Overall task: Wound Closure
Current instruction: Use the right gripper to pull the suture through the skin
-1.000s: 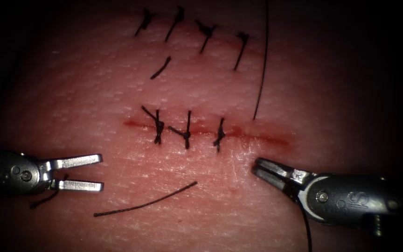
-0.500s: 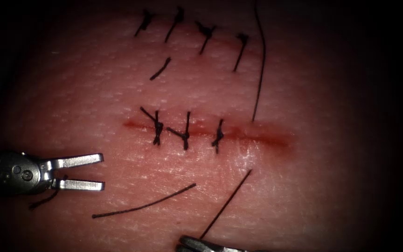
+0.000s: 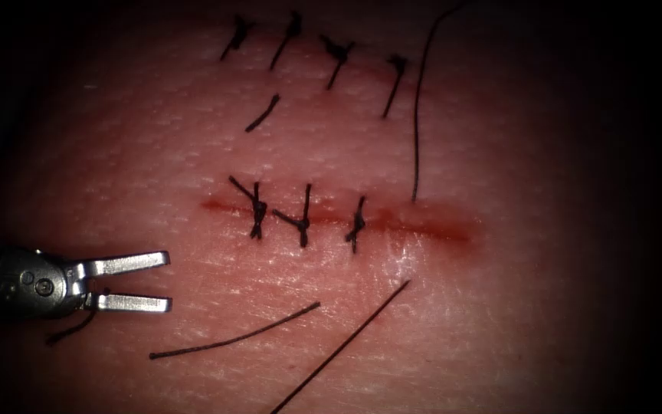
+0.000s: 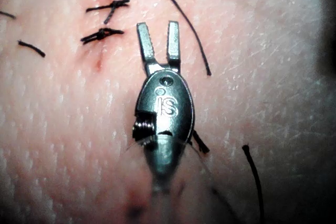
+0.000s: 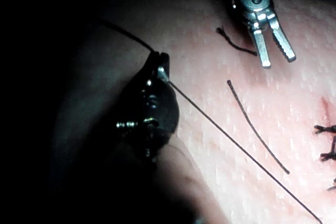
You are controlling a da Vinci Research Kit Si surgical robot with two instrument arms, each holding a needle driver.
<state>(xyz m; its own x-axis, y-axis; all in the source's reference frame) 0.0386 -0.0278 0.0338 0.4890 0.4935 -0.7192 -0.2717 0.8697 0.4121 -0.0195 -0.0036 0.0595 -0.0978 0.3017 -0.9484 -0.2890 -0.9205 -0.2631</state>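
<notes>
left hand [image 3: 168, 283] spread, holding nothing, left of the cut [image 3: 423, 226] | right hand [image 5: 161, 62] clenched on the thread [image 3: 339, 349] running from the cut's near edge | we'd keep tension even, low to tissue [image 3: 499, 307] | needle unseen

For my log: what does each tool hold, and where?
Left tool: jaws open, nothing held. Right tool: jaws shut on the thread, at its jaw tips.
</notes>
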